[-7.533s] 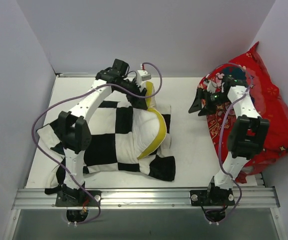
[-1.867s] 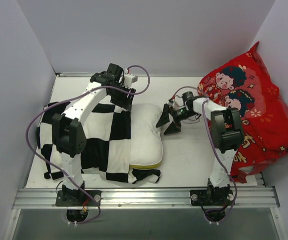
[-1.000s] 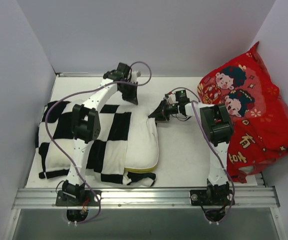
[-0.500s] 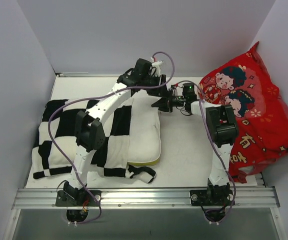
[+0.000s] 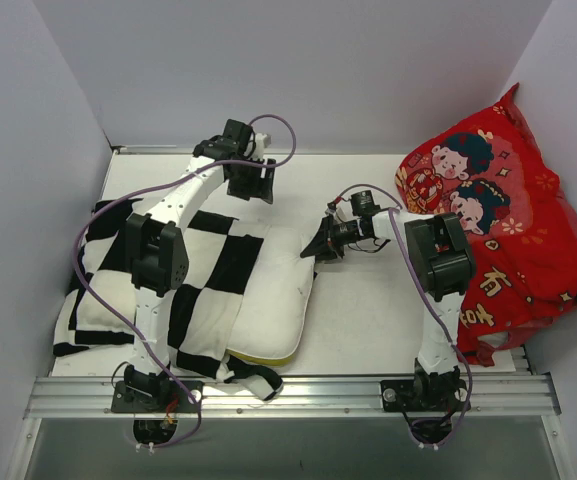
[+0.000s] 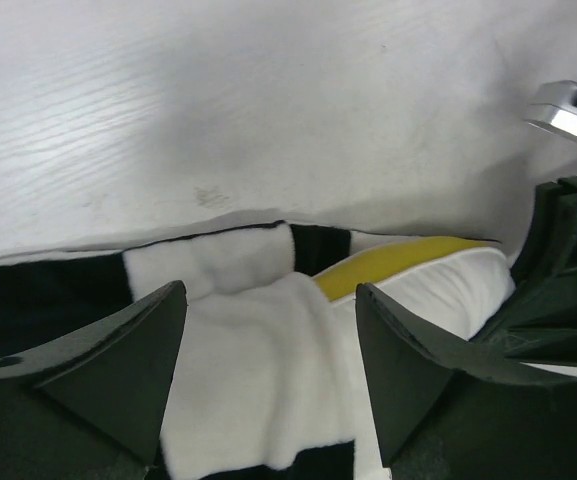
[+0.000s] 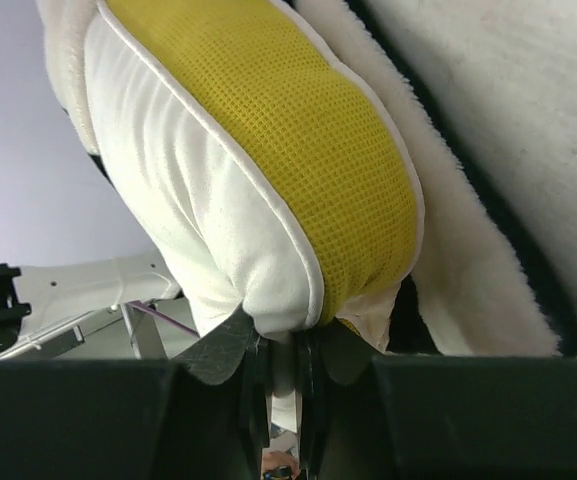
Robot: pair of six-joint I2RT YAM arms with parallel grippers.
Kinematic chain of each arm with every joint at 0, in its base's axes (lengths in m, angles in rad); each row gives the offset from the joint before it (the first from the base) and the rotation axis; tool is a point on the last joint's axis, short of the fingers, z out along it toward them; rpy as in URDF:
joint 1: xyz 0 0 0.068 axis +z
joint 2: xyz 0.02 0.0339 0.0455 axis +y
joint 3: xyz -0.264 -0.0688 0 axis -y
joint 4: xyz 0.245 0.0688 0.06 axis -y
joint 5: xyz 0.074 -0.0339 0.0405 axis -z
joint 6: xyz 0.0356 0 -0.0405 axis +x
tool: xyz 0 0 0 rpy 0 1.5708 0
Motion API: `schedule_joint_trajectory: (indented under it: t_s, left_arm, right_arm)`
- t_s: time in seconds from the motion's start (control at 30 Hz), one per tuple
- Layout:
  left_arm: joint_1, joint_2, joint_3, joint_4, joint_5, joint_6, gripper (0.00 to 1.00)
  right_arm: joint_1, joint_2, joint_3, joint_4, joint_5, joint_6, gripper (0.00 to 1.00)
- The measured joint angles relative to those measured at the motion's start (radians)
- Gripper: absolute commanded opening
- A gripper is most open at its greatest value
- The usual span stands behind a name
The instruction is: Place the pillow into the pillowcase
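Movement over the last half second is mostly on the left side. The left gripper [image 5: 249, 187] sits back from the pillow's far corner, its jaws spread and holding nothing, above the far edge of the pillowcase [image 5: 203, 275]. The right gripper [image 5: 320, 249] is lower on the table [image 5: 368, 310] than before and is clamped on the corner of the pillow [image 5: 280, 295]. The pillow lies mostly inside the checkered case, its right side and yellow band exposed. I judge that insertion is well along but unfinished. The red cushion [image 5: 508, 230] carries cartoon figures and gold characters too small to read; no brand shows.
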Motion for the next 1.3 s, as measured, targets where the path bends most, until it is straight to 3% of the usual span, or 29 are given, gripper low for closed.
schedule_joint_trajectory:
  t_s: [0.3, 0.63, 0.77, 0.8, 0.9, 1.03, 1.2, 1.3]
  left_arm:
    - [-0.05, 0.029, -0.028, -0.005, 0.058, -0.018, 0.78]
    - [-0.048, 0.036, -0.185, -0.034, -0.009, -0.002, 0.45]
    - [-0.031, 0.044, -0.138, -0.052, 0.009, -0.006, 0.04]
    - [-0.024, 0.053, -0.111, -0.058, 0.032, -0.008, 0.0]
    - [-0.012, 0.075, -0.034, -0.053, 0.14, -0.035, 0.0]
    - [-0.047, 0.104, 0.055, -0.017, 0.241, -0.161, 0.0]
    - [-0.142, 0.106, 0.106, 0.156, 0.262, -0.344, 0.0]
    - [-0.158, 0.098, 0.11, 0.277, 0.249, -0.402, 0.0]
  right_arm:
    - [0.003, 0.0, 0.0, -0.053, 0.013, -0.072, 0.0]
    - [0.005, -0.013, -0.001, -0.101, 0.013, -0.132, 0.0]
    - [0.01, -0.02, -0.003, -0.137, 0.014, -0.173, 0.0]
    - [0.011, -0.021, -0.003, -0.144, 0.014, -0.179, 0.0]
    - [0.021, -0.021, -0.003, -0.143, 0.013, -0.169, 0.0]
    - [0.036, -0.02, -0.016, 0.053, 0.0, 0.029, 0.0]
    - [0.002, 0.012, -0.007, 0.543, -0.035, 0.488, 0.0]
    - [-0.059, 0.036, 0.041, 0.615, -0.06, 0.554, 0.0]
